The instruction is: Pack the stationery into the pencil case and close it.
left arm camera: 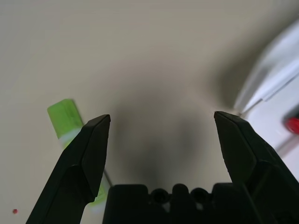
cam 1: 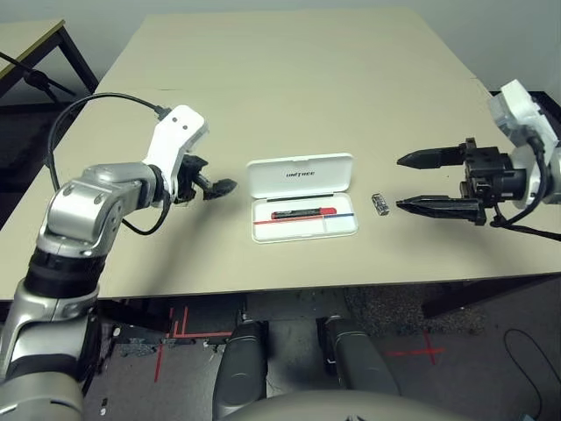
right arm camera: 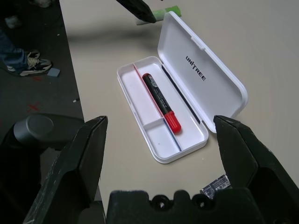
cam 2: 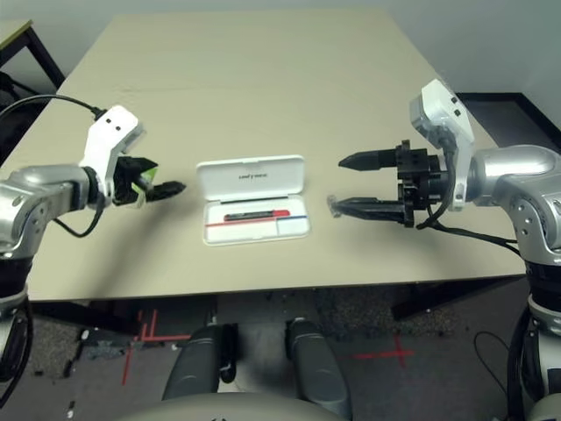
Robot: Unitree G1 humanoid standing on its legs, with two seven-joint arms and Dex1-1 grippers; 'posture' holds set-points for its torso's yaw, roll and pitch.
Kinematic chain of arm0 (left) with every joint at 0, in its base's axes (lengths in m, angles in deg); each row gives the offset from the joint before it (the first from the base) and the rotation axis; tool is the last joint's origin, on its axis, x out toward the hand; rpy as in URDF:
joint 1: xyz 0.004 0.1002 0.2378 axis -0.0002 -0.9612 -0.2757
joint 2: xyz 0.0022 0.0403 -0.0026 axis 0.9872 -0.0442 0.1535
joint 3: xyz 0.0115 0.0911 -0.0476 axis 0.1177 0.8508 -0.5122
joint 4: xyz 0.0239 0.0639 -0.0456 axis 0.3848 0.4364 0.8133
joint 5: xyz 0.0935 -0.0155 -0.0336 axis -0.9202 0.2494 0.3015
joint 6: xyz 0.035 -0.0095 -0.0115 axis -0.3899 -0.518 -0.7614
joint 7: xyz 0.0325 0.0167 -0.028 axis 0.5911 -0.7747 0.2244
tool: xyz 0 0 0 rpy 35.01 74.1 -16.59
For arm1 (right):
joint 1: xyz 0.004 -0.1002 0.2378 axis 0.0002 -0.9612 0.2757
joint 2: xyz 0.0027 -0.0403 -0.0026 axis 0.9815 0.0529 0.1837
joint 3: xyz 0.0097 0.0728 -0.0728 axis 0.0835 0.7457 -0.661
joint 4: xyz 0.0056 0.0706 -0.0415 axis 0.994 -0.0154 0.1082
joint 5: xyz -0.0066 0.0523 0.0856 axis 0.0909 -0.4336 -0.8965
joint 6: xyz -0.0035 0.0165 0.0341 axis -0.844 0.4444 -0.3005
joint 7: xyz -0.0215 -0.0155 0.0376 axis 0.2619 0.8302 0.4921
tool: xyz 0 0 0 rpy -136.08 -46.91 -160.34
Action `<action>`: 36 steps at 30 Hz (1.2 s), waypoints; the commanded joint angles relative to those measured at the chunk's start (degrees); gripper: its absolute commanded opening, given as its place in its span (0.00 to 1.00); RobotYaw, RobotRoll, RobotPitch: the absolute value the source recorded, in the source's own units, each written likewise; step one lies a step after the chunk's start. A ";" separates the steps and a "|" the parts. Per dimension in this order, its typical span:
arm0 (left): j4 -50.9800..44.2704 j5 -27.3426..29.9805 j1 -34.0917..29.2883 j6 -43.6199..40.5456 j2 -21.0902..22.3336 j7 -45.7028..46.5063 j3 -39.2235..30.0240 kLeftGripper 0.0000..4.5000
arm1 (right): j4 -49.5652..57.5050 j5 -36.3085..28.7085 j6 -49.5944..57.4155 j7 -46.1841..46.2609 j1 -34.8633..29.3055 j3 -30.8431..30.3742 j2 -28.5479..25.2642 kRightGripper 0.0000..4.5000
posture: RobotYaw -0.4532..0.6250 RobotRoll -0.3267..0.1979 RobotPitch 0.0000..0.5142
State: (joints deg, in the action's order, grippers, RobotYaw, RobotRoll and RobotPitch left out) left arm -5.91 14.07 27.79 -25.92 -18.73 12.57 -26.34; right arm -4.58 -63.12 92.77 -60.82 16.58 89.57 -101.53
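Observation:
The white pencil case (cam 1: 263, 175) lies open mid-table, its lid folded back flat. A black marker with a red cap (cam 1: 302, 213) rests in its tray. Just right of the case, the tiny silver-black metal piece (cam 1: 379, 203) sits on the table. My right gripper (cam 1: 400, 182) hovers open beside it, fingers pointing at the case. The right wrist view has the marker (right arm camera: 161, 100) and the metal piece (right arm camera: 215, 184) between the fingers. Left of the case, my left gripper (left arm camera: 161, 121) is open above the table. The light-green and white stick (left arm camera: 65, 119) lies by one finger.
The table (cam 1: 289, 79) stretches bare behind the case. Its front edge runs close below the tray. A second table (cam 1: 26, 39) stands at the far left. A black cable (cam 1: 79, 110) loops from my left arm. A person's shoes (right arm camera: 32, 65) are on the floor.

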 commanded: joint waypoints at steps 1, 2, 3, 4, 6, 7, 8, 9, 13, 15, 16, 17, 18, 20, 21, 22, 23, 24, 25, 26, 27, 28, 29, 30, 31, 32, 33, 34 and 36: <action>6.51 -3.14 2.07 -0.31 -2.29 5.21 -2.63 1.00 | 0.81 -0.17 -0.19 0.06 -0.24 -0.65 -0.84 1.00 | 0.33 0.62 0.25; 8.55 -3.79 2.67 0.49 -3.30 6.90 -3.55 1.00 | 0.81 -0.16 -0.15 0.06 -0.11 -0.77 -0.90 1.00 | 0.33 0.62 0.25; 10.82 -4.69 3.24 1.89 -4.19 8.66 -4.33 1.00 | 0.79 -0.15 -0.15 0.02 -0.02 -0.82 -1.00 1.00 | 0.32 0.62 0.26; 12.72 -5.52 3.64 3.28 -4.77 9.91 -4.79 1.00 | 0.79 -0.13 -0.17 -0.02 0.03 -0.86 -1.06 1.00 | 0.32 0.62 0.26; 15.89 -6.74 4.08 6.02 -5.72 11.84 -5.82 1.00 | 0.89 -0.13 -0.11 -0.02 0.04 -0.93 -1.15 1.00 | 0.32 0.62 0.26; 17.02 -7.21 4.14 7.05 -6.04 12.40 -6.06 1.00 | 0.97 -0.12 -0.10 0.00 0.00 -0.95 -1.18 1.00 | 0.32 0.62 0.26; 17.89 -7.54 4.18 7.85 -6.36 12.89 -6.32 1.00 | 1.05 -0.09 -0.09 0.03 -0.05 -0.97 -1.22 1.00 | 0.32 0.62 0.26; 18.60 -7.65 4.15 8.32 -6.72 13.27 -6.69 1.00 | 1.18 -0.06 -0.09 0.06 -0.17 -0.97 -1.27 1.00 | 0.32 0.62 0.26; 20.40 -7.95 3.60 9.64 -7.59 14.03 -7.28 1.00 | 1.45 0.14 -0.22 0.11 -0.72 -0.92 -1.63 1.00 | 0.31 0.62 0.27; 21.64 -8.27 3.25 10.96 -8.02 14.27 -7.38 1.00 | 1.30 0.27 -0.40 0.09 -0.80 -0.95 -1.78 1.00 | 0.30 0.62 0.26; 22.21 -8.43 2.96 11.46 -8.40 14.72 -7.51 1.00 | 1.23 0.33 -0.46 0.10 -0.80 -0.99 -1.84 1.00 | 0.30 0.62 0.26; 22.59 -8.56 2.81 11.77 -8.67 15.04 -7.59 1.00 | 1.16 0.38 -0.51 0.10 -0.77 -1.05 -1.87 1.00 | 0.30 0.62 0.26; 22.72 -8.65 2.41 12.08 -8.94 15.24 -7.56 1.00 | 1.11 0.42 -0.57 0.10 -0.77 -1.09 -1.90 1.00 | 0.30 0.62 0.26; 22.70 -8.75 1.83 12.25 -9.29 15.42 -7.51 1.00 | 1.01 0.50 -0.71 0.10 -0.79 -1.14 -1.91 1.00 | 0.30 0.62 0.26; 22.52 -8.79 1.54 12.10 -9.41 15.53 -7.49 1.00 | 0.97 0.57 -0.83 0.08 -0.82 -1.16 -1.90 1.00 | 0.30 0.62 0.26; 22.40 -8.84 1.39 11.95 -9.49 15.60 -7.51 1.00 | 0.93 0.63 -0.91 0.07 -0.84 -1.18 -1.90 1.00 | 0.30 0.62 0.26; 22.32 -8.89 1.29 11.65 -9.63 15.76 -7.60 1.00 | 0.85 0.71 -1.01 0.06 -0.81 -1.23 -1.87 1.00 | 0.30 0.62 0.26; 22.33 -8.97 1.15 11.49 -9.74 15.85 -7.65 1.00 | 0.73 0.83 -1.17 0.05 -0.77 -1.30 -1.82 1.00 | 0.30 0.62 0.26; 22.35 -9.07 0.96 11.37 -9.82 15.96 -7.66 1.00 | 0.60 0.97 -1.38 0.04 -0.73 -1.40 -1.76 1.00 | 0.30 0.62 0.26; 22.31 -9.13 0.79 11.24 -9.90 16.09 -7.72 1.00 | 0.51 1.08 -1.55 0.03 -0.71 -1.48 -1.70 1.00 | 0.30 0.62 0.26; 22.37 -9.19 0.65 11.23 -9.95 16.17 -7.75 1.00 | 0.41 1.18 -1.66 0.03 -0.65 -1.57 -1.64 1.00 | 0.31 0.62 0.26; 22.51 -9.22 0.50 11.15 -10.01 16.31 -7.87 1.00 | 0.33 1.26 -1.77 0.05 -0.62 -1.66 -1.58 1.00 | 0.31 0.62 0.26; 22.64 -9.27 0.37 11.05 -10.06 16.50 -8.02 1.00 | 0.28 1.33 -1.88 0.07 -0.60 -1.75 -1.52 1.00 | 0.31 0.62 0.26; 22.77 -9.32 0.21 11.05 -10.06 16.59 -8.10 1.00 | 0.21 1.46 -2.07 0.07 -0.61 -1.86 -1.49 1.00 | 0.31 0.62 0.26; 22.82 -9.42 0.07 11.01 -10.01 16.62 -8.05 1.00 | 0.17 1.55 -2.24 0.07 -0.63 -1.93 -1.47 1.00 | 0.31 0.62 0.26; 22.81 -9.48 -0.04 10.96 -9.96 16.62 -8.00 1.00 | 0.13 1.59 -2.36 0.08 -0.63 -1.99 -1.47 1.00 | 0.31 0.62 0.26; 22.94 -9.50 -0.12 10.83 -9.86 16.51 -7.90 1.00 | 0.05 1.64 -2.42 0.14 -0.51 -2.10 -1.43 1.00 | 0.31 0.62 0.26; 22.99 -9.51 -0.22 10.78 -9.77 16.37 -7.80 0.96 | -0.01 1.67 -2.48 0.17 -0.42 -2.17 -1.39 1.00 | 0.31 0.62 0.26; 22.96 -9.50 -0.39 10.71 -9.73 16.22 -7.75 0.86 | -0.09 1.73 -2.58 0.19 -0.33 -2.28 -1.37 1.00 | 0.31 0.62 0.26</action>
State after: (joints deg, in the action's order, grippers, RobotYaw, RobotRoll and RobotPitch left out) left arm 16.00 5.74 28.73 -14.09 -28.49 28.56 -34.00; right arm -4.71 -61.64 90.75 -60.79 16.38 87.78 -102.82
